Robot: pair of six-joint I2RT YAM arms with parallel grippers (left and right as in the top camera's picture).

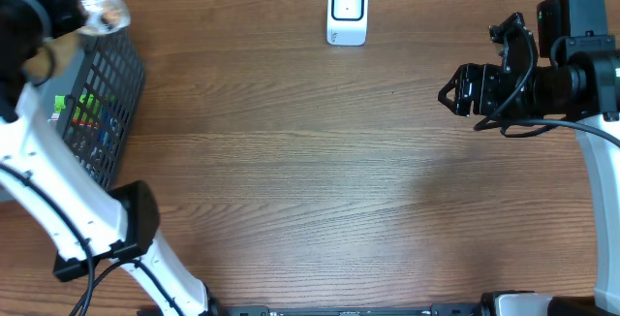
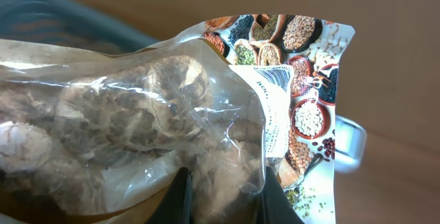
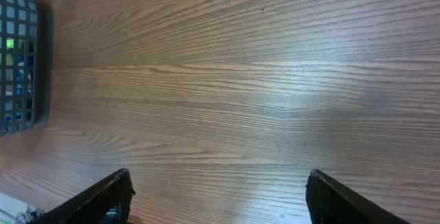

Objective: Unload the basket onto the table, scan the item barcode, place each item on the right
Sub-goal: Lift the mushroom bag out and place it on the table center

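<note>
Transfer step in hand: left gripper [image 2: 225,200] clenched on the clear plastic pouch of pale dried lumps with a printed grain-pattern edge [image 2: 137,128], at upper left of the overhead frame, by the top end of the black mesh basket [image 1: 107,93]. At the right edge, right gripper [image 1: 453,94] spread wide, empty. Next move probably: lay the pouch on the table, left of centre. Barcode label visible in the left wrist view, though a reorient may be needed.

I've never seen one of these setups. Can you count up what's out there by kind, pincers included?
Clear food bag: 1
White scanner: 1
Dark mesh basket: 1, contents too hidden to count
Pincers: 2, left pincer shut on the bag, right pincer open and empty
Total: 5
</note>
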